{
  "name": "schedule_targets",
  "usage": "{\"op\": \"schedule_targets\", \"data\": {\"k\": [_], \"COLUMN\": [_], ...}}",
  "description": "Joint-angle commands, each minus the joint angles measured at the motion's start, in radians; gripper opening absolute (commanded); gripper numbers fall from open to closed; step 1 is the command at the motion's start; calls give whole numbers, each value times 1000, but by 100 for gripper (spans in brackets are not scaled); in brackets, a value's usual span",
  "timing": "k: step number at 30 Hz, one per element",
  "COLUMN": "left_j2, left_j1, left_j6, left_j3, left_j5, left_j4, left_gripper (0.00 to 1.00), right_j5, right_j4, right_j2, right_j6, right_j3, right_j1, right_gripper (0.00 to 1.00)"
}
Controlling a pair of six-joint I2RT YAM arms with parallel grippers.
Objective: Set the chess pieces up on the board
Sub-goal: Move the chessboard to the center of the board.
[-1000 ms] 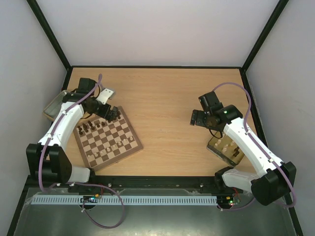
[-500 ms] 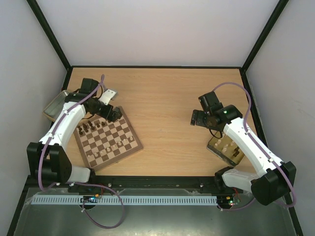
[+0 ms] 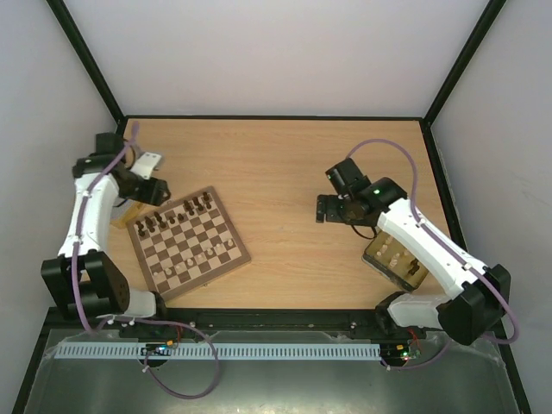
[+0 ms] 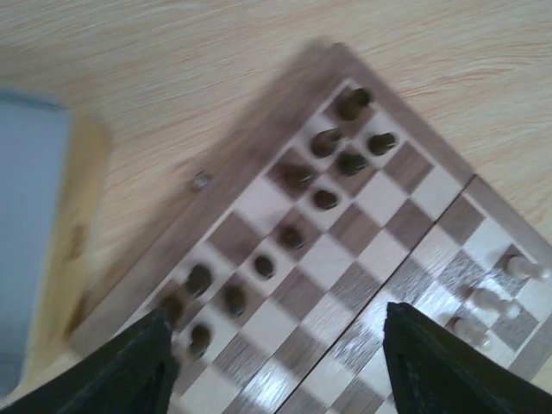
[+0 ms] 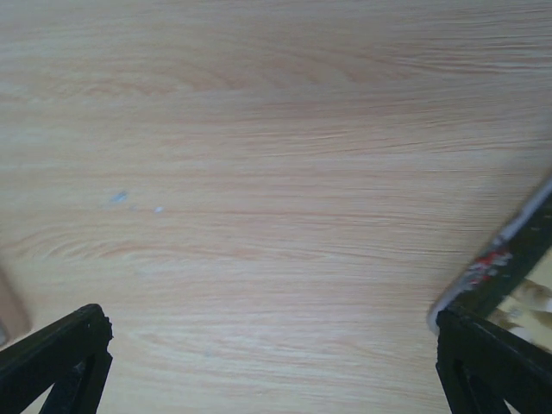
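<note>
The left hand (image 4: 280, 366) hung wide and empty. The board (image 4: 328, 259) lay just ahead of its fingers, with dark pieces (image 4: 325, 199) ranked on the rows nearest it and a few pale pieces (image 4: 483, 299) beyond its right finger. The left tray (image 4: 30, 241) sat off its left finger, with no dark men in it. The right hand (image 5: 267, 371), spread wide and holding nothing, hovered over the desk (image 5: 259, 129). The right tray (image 3: 414, 274) of pale men lay just to its right, probably its next reach.
</note>
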Motion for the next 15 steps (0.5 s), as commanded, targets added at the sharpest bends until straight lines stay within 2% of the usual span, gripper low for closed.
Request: {"op": "schedule_targets", "data": {"k": [1, 5, 9, 12, 15], "left_j2": [-22, -45, -79, -77, -73], "left_j1": [154, 311, 449, 541, 586], "left_j6": [174, 307, 416, 465, 458], "left_j3": [95, 99, 6, -75, -169], "left_j5": [-24, -41, -113, -133, -148], "left_j4": [-233, -339, -340, -323, -251], "left_gripper": [64, 51, 21, 13, 4], "right_j5": [-41, -84, -95, -83, -80], "right_j4": [-6, 50, 52, 41, 40], "right_j2": [35, 72, 119, 152, 184], "right_j6": [13, 18, -14, -44, -58], "right_j3": [33, 15, 41, 67, 84], "right_j1": [63, 75, 79, 80, 80], "right_gripper": [98, 98, 98, 98, 98]}}
